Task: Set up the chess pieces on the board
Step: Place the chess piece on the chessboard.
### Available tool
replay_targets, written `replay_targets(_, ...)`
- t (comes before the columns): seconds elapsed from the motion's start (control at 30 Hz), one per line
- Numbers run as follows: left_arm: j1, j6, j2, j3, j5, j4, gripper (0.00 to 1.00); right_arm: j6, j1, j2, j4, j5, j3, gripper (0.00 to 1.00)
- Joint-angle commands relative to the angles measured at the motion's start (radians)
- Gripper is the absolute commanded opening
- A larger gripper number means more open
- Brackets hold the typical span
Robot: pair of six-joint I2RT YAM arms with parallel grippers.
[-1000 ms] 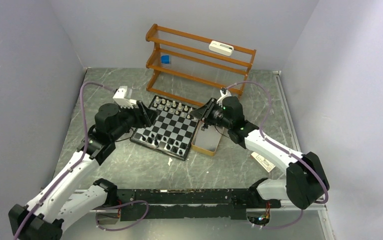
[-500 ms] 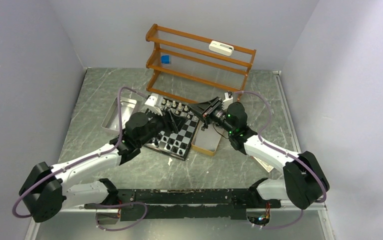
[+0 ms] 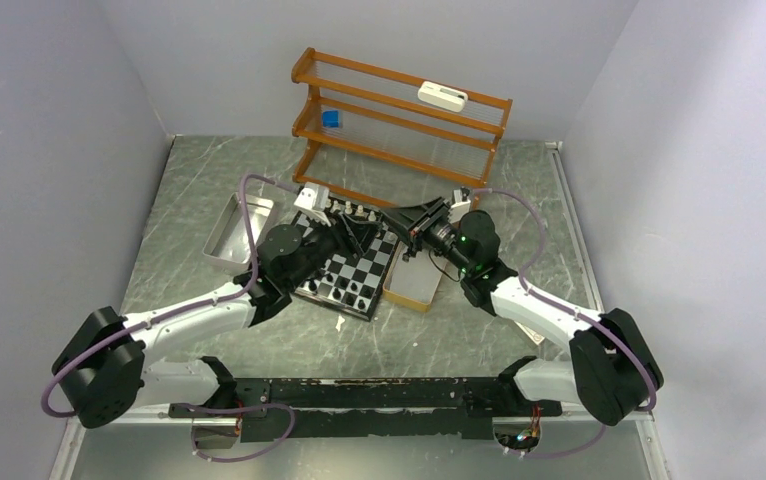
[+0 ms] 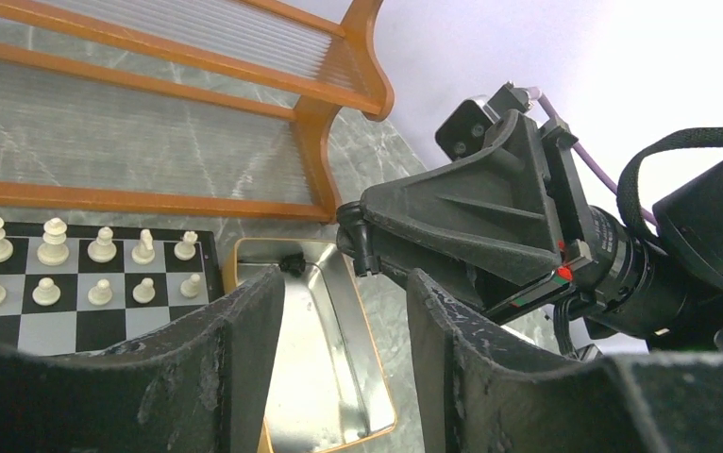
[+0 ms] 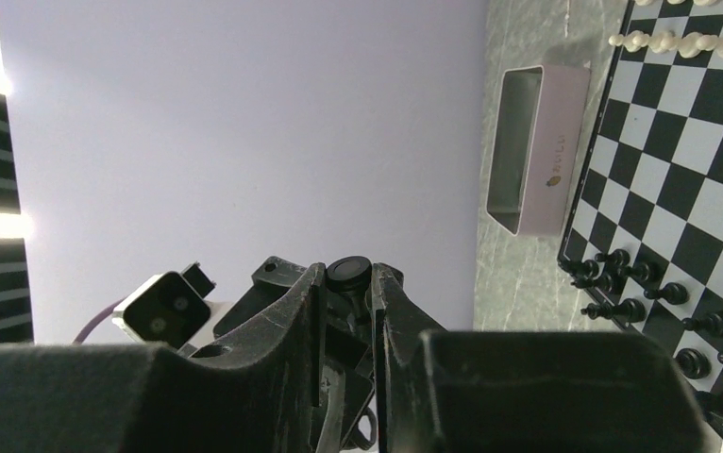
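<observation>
My right gripper (image 5: pixel 348 279) is pinched tight on a single black piece (image 5: pixel 349 272). Through the left wrist camera I see that piece sticking out of its tip (image 4: pixel 362 238). From above, the tip hangs by the far right corner of the board (image 3: pixel 359 262). The piece touches nothing below it.

My left gripper (image 4: pixel 344 302) faces it from the other side, fingers (image 4: pixel 244 340) spread with nothing between them. It sits over the far right part of the board (image 4: pixel 18 326), close to the right gripper but apart from it.

White pieces (image 3: pixel 349 212) stand in two rows along the board's far edge. Black pieces (image 3: pixel 331 290) line its near edge, and they show in the right wrist view too (image 5: pixel 660 311).

A tan-rimmed tin (image 3: pixel 414 288) lies on the bench against the board's right edge, with one small dark piece at its far end (image 4: pixel 292 267). A metal tray (image 3: pixel 229 232) lies beyond the board's left edge. A wooden rack (image 3: pixel 399 122) stands at the bench's far edge.
</observation>
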Motion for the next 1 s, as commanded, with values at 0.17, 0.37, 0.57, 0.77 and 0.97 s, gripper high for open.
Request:
replay_targets(0.17, -0.021, -0.001, 0.045, 0.055, -0.014, 0.099, 0.51, 0.036, 0.0, -0.027, 0.073, 0.029, -0.038, 0.2)
replay_targets(0.37, -0.027, -0.006, 0.083, 0.082, -0.012, 0.082, 0.48, 0.046, 0.0, -0.026, 0.085, 0.031, -0.045, 0.2)
replay_targets(0.57, -0.034, -0.004, 0.088, 0.076, -0.021, 0.091, 0.45, 0.047, 0.0, -0.029, 0.086, 0.037, -0.051, 0.2)
replay_targets(0.77, -0.036, -0.001, 0.088, 0.073, -0.032, 0.084, 0.41, 0.05, 0.0, -0.025, 0.093, 0.04, -0.053, 0.2)
replay_targets(0.97, -0.037, -0.003, 0.094, 0.065, -0.025, 0.095, 0.34, 0.052, 0.0, -0.025, 0.098, 0.043, -0.055, 0.2)
